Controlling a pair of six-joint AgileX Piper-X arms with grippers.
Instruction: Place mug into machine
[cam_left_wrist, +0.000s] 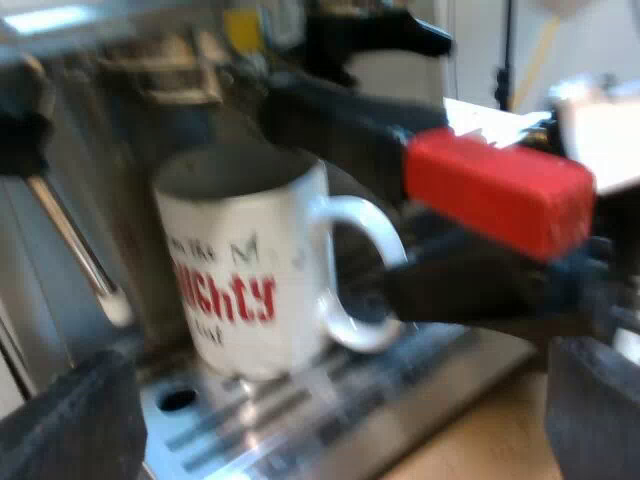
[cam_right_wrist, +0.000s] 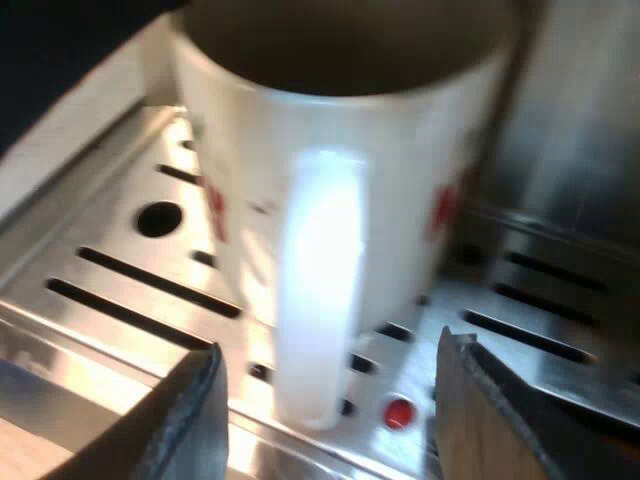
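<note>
A white mug (cam_left_wrist: 245, 270) with red lettering stands upright on the espresso machine's slotted metal drip tray (cam_left_wrist: 230, 430). Just above the mug's handle juts the dark holder handle with its red end (cam_left_wrist: 495, 190), locked into the machine's front. My left gripper (cam_left_wrist: 335, 405) is open a little back from the mug, with nothing between its fingers. My right gripper (cam_left_wrist: 405, 290) is at the mug's handle. Seen close, the mug (cam_right_wrist: 400, 180) has its handle (cam_right_wrist: 315, 290) between the spread fingers of my right gripper (cam_right_wrist: 330, 395), which is open and not touching it.
A metal steam wand (cam_left_wrist: 75, 250) hangs beside the mug. The drip tray (cam_right_wrist: 120, 290) has long slots, a round hole and a small red button (cam_right_wrist: 399, 412) near its edge. A wooden tabletop (cam_left_wrist: 480, 445) lies below the tray's edge.
</note>
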